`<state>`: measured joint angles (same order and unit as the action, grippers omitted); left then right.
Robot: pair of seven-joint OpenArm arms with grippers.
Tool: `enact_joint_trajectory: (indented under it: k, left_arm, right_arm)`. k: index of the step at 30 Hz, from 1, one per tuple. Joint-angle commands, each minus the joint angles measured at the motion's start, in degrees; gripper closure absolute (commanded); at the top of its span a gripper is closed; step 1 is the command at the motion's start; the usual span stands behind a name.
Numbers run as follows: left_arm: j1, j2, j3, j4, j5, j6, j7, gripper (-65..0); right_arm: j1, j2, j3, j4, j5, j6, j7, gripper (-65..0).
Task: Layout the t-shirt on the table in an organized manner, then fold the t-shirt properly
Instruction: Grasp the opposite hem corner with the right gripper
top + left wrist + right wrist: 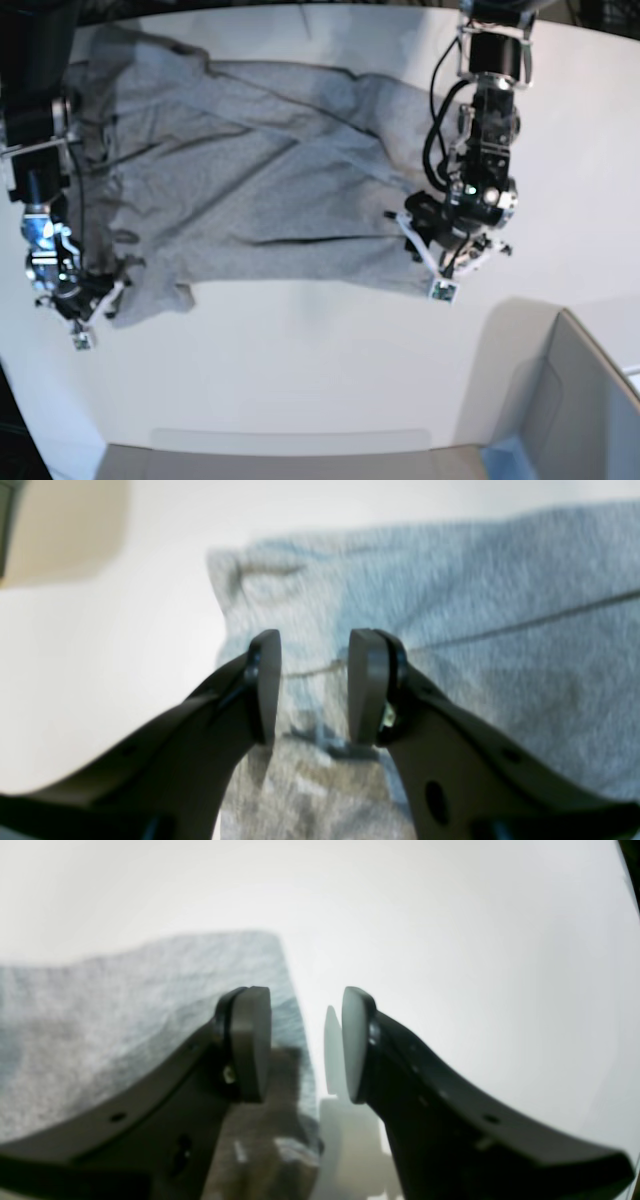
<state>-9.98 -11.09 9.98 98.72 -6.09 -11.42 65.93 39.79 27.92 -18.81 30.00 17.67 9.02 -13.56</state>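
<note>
T-shirt [250, 170] spread on table [300, 370], both pincers parted, gripping nothing

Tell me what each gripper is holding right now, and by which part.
Nothing is held. The left gripper stands open over the t-shirt, fabric showing between its jaws. The right gripper is open at the shirt's edge.

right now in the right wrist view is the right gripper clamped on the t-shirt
No, the right gripper has its jaws apart with nothing between them, straddling the edge of the grey t-shirt on the white table.
</note>
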Motion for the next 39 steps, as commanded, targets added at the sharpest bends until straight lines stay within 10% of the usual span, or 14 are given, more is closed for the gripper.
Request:
enact_joint_trajectory:
  k: [1,15,26,39]
  left_arm:
    - [-1.14,-0.12,-0.09,1.02,0.07,0.12,-1.18,-23.5]
    - [-1.06,-0.12,-0.09,1.02,0.07,0.12,-1.1,-23.5]
    - [-1.32,-0.12,-0.44,1.02,0.07,0.12,-1.18,-23.5]
    - [-1.58,-0.12,-0.62,1.02,0.07,0.12,-1.27,-23.5]
  right_arm:
    - [2.45,0.96,0.21,-1.3,0.04,-0.44,3.41,-24.0]
    - [2.36,-0.27,-0.05,-7.63,0.04,-0.36,9.74,-23.9]
    - [0.87,-1.07,-0.14,-7.1,0.04,0.08,4.9,-0.5]
    - [-4.05,1.84,2.59,16.02,0.48,-0.44,-4.68,0.0]
